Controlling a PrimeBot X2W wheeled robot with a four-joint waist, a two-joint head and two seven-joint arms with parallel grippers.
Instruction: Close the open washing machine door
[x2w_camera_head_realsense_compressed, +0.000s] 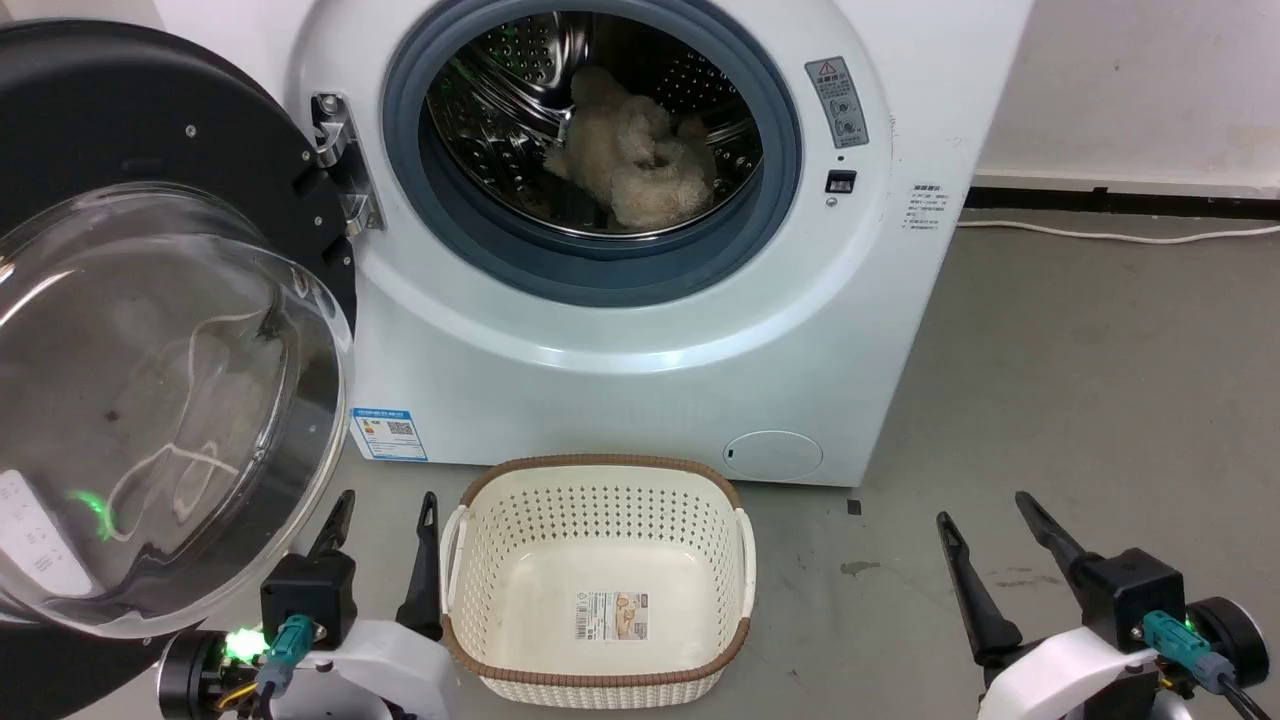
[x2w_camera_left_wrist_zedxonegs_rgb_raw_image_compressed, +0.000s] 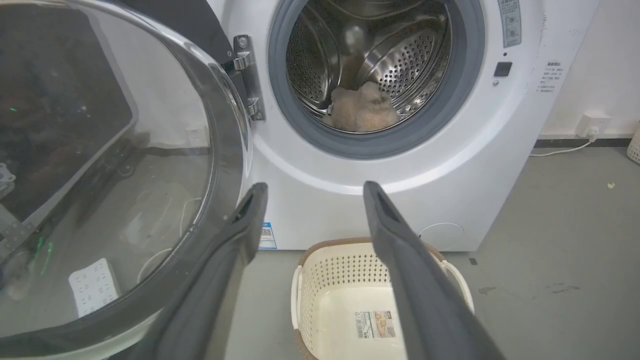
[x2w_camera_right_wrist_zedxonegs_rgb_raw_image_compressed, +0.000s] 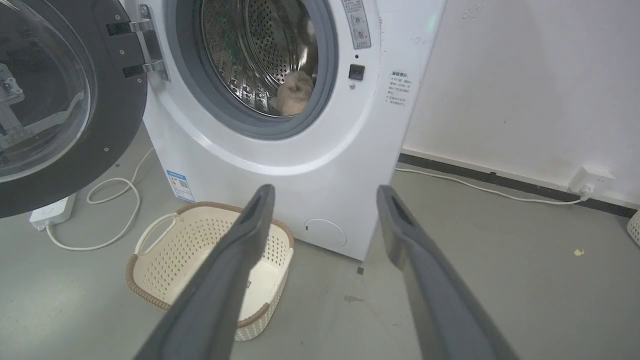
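The white washing machine (x2w_camera_head_realsense_compressed: 640, 330) stands ahead with its porthole uncovered and a beige fluffy item (x2w_camera_head_realsense_compressed: 635, 150) lying in the steel drum. The washing machine door (x2w_camera_head_realsense_compressed: 150, 400), black-rimmed with a clear bulging glass bowl, is swung wide open on its left hinge (x2w_camera_head_realsense_compressed: 345, 165). My left gripper (x2w_camera_head_realsense_compressed: 385, 505) is open at the lower left, just right of the door's lower edge and not touching it. My right gripper (x2w_camera_head_realsense_compressed: 985, 505) is open at the lower right over bare floor. The door (x2w_camera_left_wrist_zedxonegs_rgb_raw_image_compressed: 100, 175) looms left of the left fingers (x2w_camera_left_wrist_zedxonegs_rgb_raw_image_compressed: 245, 220).
A cream perforated laundry basket (x2w_camera_head_realsense_compressed: 600, 585) with a brown rim sits empty on the floor in front of the washer, between my grippers. A white power strip (x2w_camera_right_wrist_zedxonegs_rgb_raw_image_compressed: 52, 212) and a looped cable (x2w_camera_right_wrist_zedxonegs_rgb_raw_image_compressed: 115, 200) lie under the door. A wall socket (x2w_camera_right_wrist_zedxonegs_rgb_raw_image_compressed: 590, 180) is at the right.
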